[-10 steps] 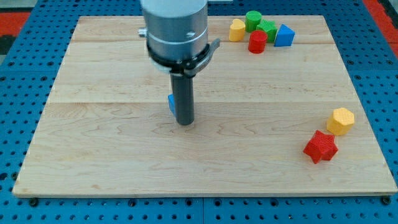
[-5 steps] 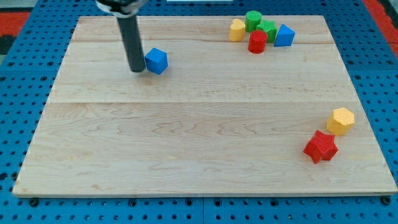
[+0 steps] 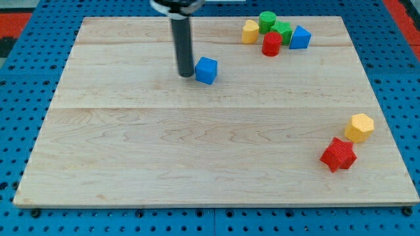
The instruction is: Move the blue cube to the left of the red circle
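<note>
The blue cube [image 3: 206,70] lies on the wooden board [image 3: 131,151] in its upper middle. My tip [image 3: 186,75] stands right at the cube's left side, touching or nearly touching it. The red circle, a red cylinder [image 3: 271,44], stands near the view's top right, well to the right of the cube and a little higher up.
Around the red cylinder sit a yellow block [image 3: 249,31], a green cylinder [image 3: 267,21], a green block [image 3: 283,30] and a blue triangular block [image 3: 300,38]. A yellow hexagonal block [image 3: 359,126] and a red star block [image 3: 338,155] lie at the lower right.
My tip and the blue cube have moved to the right together. Before that both went from the board's middle up toward the top left.
</note>
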You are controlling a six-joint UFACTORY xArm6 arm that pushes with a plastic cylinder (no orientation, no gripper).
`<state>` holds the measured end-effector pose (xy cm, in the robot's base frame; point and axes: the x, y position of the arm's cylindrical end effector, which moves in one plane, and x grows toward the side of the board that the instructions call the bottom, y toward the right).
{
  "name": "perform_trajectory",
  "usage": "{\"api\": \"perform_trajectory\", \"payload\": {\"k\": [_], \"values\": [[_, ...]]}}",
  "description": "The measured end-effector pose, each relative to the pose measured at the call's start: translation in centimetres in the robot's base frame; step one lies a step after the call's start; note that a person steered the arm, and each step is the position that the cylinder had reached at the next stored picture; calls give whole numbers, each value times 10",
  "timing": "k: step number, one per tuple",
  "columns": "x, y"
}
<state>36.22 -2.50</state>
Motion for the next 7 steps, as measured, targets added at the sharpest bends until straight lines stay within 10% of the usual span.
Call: {"api": "perform_trajectory", "payload": {"k": [4,7], "values": [[-31,197],[-63,129]]}}
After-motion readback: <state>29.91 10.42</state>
